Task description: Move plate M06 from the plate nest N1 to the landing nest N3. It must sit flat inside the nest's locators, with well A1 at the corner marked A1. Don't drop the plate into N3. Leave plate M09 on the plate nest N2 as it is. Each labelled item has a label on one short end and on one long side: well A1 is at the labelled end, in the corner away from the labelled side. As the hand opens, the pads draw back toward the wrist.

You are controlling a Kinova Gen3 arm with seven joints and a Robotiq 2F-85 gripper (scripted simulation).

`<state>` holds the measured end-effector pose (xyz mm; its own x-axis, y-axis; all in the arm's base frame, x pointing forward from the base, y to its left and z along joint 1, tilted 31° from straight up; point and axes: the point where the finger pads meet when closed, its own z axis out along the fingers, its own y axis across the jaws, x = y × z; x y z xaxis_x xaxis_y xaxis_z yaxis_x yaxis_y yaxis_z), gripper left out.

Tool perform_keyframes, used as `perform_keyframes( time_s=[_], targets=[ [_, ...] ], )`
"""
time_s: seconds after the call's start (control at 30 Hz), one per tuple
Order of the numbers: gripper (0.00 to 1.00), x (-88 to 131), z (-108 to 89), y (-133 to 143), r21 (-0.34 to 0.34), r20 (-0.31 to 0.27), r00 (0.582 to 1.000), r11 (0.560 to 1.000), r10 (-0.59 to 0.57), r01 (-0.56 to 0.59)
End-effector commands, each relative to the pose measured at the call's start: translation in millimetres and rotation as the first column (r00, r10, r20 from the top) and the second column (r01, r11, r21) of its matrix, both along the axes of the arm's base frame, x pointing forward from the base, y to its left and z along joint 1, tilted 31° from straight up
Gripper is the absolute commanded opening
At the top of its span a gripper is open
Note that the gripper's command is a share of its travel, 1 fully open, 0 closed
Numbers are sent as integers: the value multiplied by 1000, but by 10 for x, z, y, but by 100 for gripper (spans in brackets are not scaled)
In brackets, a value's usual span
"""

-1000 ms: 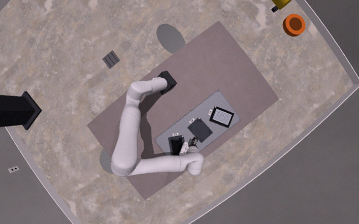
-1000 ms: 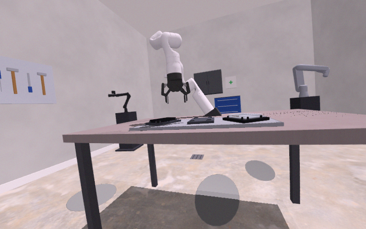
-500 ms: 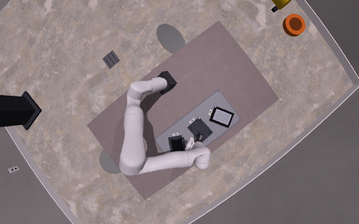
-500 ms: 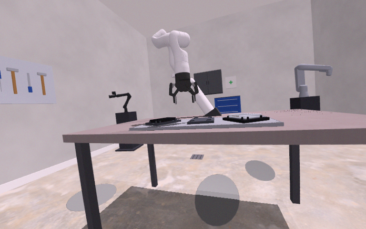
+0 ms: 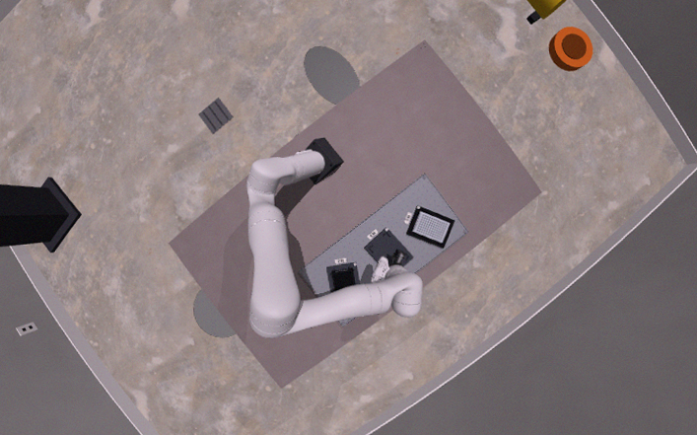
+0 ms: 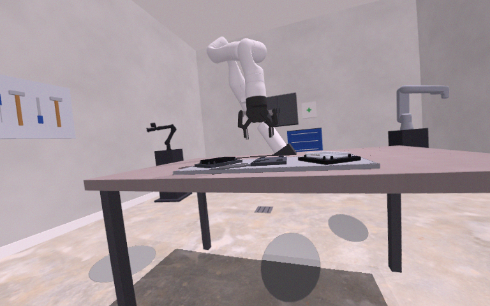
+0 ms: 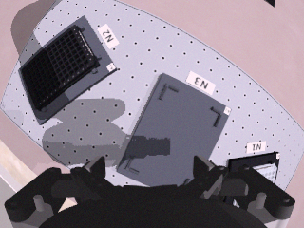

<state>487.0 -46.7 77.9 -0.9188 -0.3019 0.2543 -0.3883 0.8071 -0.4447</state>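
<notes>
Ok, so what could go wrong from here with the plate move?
The open pincer holds nothing and hangs above empty nest N3, so descending here would grasp no plate. The plate on N1 is barely in the wrist view; a misaligned grasp might tilt it.
</notes>
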Motion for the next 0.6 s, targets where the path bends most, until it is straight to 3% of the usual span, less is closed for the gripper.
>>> perform_keyframes(
  time_s=[0.0, 0.57],
  targets=[
    [100, 18, -74, 118, 4, 2, 1000, 1000, 1, -1],
    [100, 56, -373, 502, 0, -2, 1000, 1000, -1, 1]
  ],
)
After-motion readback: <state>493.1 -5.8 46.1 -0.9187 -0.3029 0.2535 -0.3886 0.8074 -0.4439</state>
